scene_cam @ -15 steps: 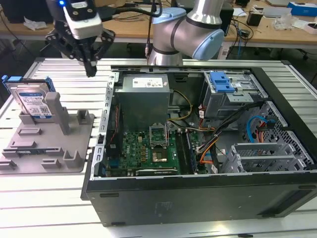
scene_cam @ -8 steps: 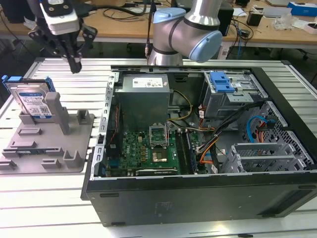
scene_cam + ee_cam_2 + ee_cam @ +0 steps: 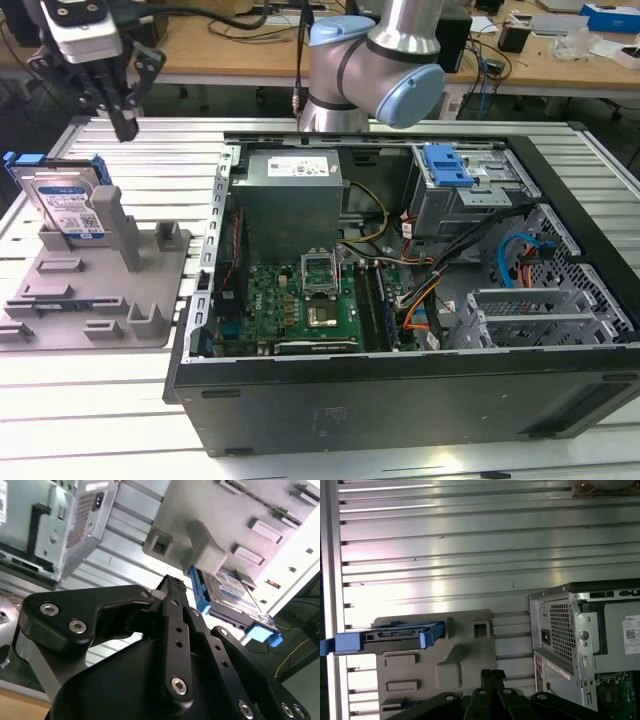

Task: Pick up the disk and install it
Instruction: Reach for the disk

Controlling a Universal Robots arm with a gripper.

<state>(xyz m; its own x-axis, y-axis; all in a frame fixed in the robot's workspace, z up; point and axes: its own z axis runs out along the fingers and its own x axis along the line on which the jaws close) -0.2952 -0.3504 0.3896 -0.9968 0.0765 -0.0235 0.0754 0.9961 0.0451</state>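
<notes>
Over the worktop [image 3: 90,410], at the exterior view's left, my claw [image 3: 124,126] hangs pressed together, empty. Near it the disk [image 3: 65,200] stands upright in its grey holder [image 3: 120,300]. By my judgement it is not yet picked up; the case [image 3: 400,390] at the right has no disk yet.

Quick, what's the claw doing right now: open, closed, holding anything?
Claw: closed, holding nothing, hanging clear of the disk, which stands upright in the grey holder.
</notes>
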